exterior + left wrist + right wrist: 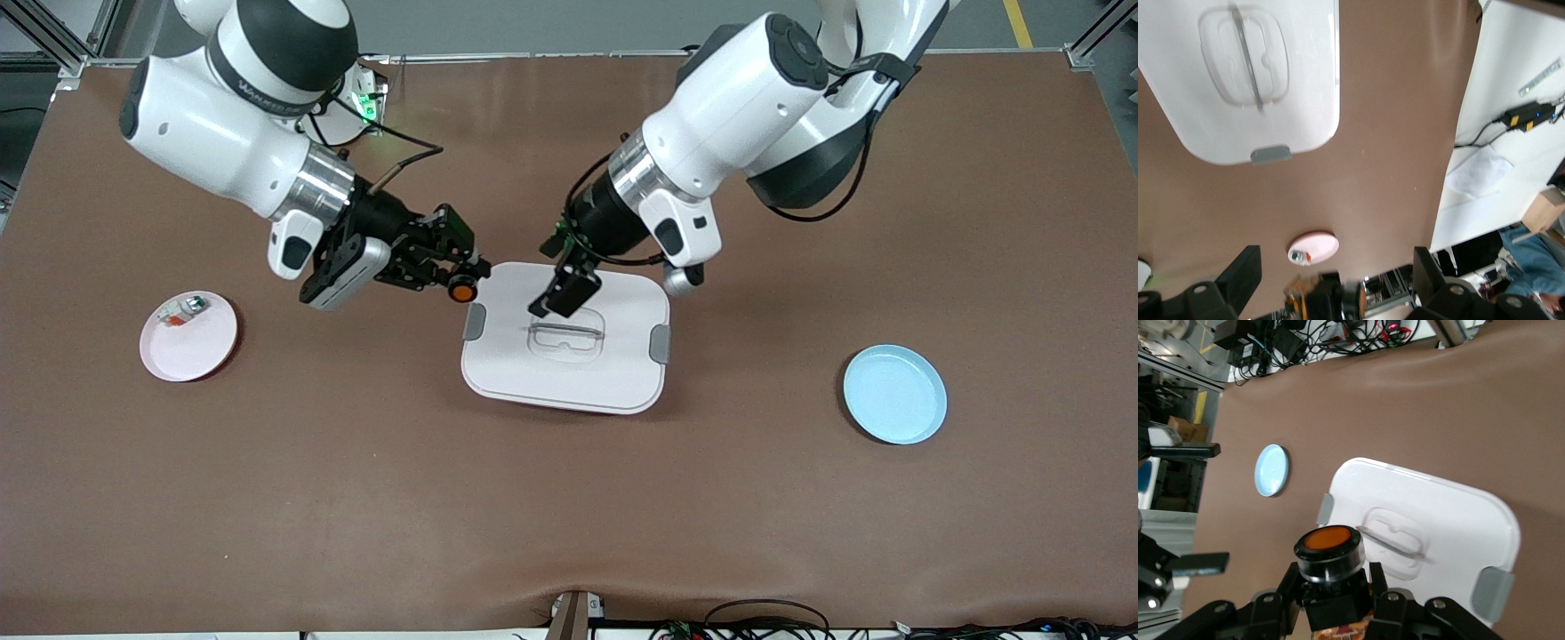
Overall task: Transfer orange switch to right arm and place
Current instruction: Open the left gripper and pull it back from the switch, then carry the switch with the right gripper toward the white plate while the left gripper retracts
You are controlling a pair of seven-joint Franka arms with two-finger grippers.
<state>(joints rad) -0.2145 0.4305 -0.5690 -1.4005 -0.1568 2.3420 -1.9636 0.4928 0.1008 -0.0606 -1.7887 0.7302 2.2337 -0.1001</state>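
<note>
The orange switch (460, 289) is a small black block with a round orange cap (1329, 547). My right gripper (449, 267) is shut on it and holds it in the air just over the edge of the white lidded box (569, 373), at the side toward the right arm's end. My left gripper (558, 298) hangs over the box lid beside the switch, open, with nothing between its fingers (1241, 273). In the left wrist view the switch (1365, 300) shows blurred, apart from both fingers.
A pink plate (200, 351) holding a whitish small part (182, 311) sits toward the right arm's end of the table. A bare blue plate (894, 394) lies toward the left arm's end. The box lid has a clear handle (566, 336).
</note>
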